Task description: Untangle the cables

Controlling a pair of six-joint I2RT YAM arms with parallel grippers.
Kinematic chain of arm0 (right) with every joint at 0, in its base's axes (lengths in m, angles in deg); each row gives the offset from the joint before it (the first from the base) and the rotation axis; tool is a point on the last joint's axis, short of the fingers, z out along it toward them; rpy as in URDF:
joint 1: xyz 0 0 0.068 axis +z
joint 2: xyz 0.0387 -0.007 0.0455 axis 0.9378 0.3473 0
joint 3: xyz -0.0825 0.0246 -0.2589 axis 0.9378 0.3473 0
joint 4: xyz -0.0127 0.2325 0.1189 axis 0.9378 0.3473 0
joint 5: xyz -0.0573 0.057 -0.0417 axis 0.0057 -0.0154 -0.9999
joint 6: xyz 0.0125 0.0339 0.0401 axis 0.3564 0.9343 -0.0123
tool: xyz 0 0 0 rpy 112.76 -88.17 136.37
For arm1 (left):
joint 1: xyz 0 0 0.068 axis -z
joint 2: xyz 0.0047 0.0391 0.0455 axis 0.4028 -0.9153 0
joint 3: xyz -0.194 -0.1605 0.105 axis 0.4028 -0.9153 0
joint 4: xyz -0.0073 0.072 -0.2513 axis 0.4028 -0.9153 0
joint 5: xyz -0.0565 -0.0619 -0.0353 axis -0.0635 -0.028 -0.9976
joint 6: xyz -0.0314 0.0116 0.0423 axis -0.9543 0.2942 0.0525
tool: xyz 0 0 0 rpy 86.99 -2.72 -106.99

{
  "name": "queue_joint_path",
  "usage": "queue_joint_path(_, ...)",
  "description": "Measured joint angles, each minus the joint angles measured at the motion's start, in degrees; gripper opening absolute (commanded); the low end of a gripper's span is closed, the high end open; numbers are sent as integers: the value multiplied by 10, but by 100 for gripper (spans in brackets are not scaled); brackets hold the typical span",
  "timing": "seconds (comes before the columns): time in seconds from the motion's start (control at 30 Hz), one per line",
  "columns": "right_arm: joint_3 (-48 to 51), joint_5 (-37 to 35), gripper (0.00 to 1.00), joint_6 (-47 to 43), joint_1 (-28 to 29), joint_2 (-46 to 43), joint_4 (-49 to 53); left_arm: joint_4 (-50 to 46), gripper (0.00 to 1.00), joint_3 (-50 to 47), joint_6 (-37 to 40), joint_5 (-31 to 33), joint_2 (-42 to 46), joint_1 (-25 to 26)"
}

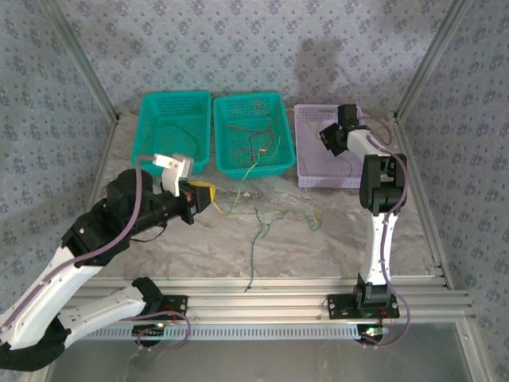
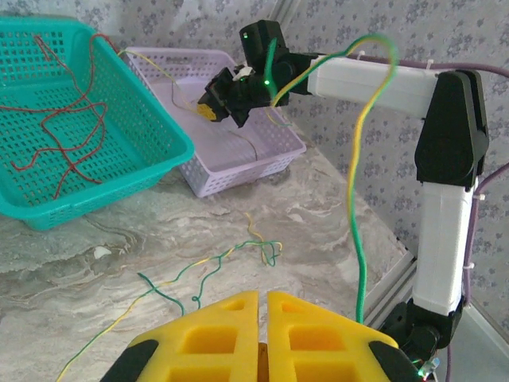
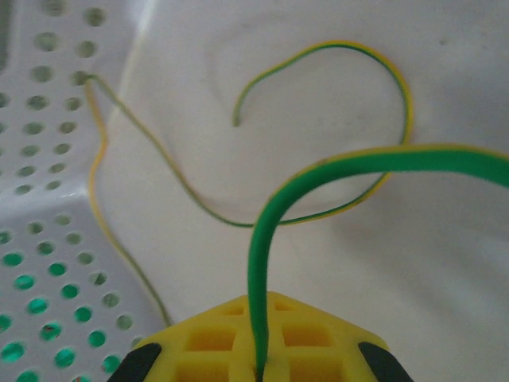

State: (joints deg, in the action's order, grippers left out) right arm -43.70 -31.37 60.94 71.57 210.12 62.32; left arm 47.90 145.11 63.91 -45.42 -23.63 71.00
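- Arms, 2 of them, are bolted at the near edge of a marbled table (image 1: 318, 255). The left arm (image 1: 119, 211) is raised high and stretches toward the middle of the table.
- The right arm (image 1: 380, 183) stands upright, then bends forward and down into a lavender basket (image 1: 306, 180) at the far right.
- The left gripper (image 2: 262, 338) has its yellow jaws pressed together. A green-and-yellow cable (image 2: 355, 223) rises just beside its right finger and arcs high above it. Whether the jaws pinch it, I cannot tell.
- The right gripper (image 3: 258, 354) hangs over the lavender basket's floor with its jaws clamped on a green cable (image 3: 262, 239). That cable climbs from the seam between the fingers and bends off to the right.
- A thinner yellow-green cable (image 3: 334, 46) lies looped on the basket floor beyond the right gripper, apart from the jaws. One stretch of it reaches the perforated wall.
- Loose cables (image 1: 262, 223), green and yellow, sprawl tangled on the table between the 2 arms. They are just ahead of the left gripper and well apart from the right one.
- A middle teal basket (image 1: 246, 96) stands just beside the lavender one and holds red and brown cables (image 1: 242, 139).
- A second teal basket (image 1: 175, 95) stands at its left, beyond the left gripper.
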Motion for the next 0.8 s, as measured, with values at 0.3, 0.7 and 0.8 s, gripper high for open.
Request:
queue_joint_path(0.3, -61, -61, 0, 25, 6, 38, 66, 1, 0, 0, 0, -13, -15, 0)
queue_joint_path(0.7, -203, -131, 0, -14, 39, 105, 180, 0, 0, 3, 0, -21, -33, 0)
queue_joint_path(0.8, -208, -133, 1, -17, 45, 117, 192, 0, 0, 3, 0, -20, -33, 0)
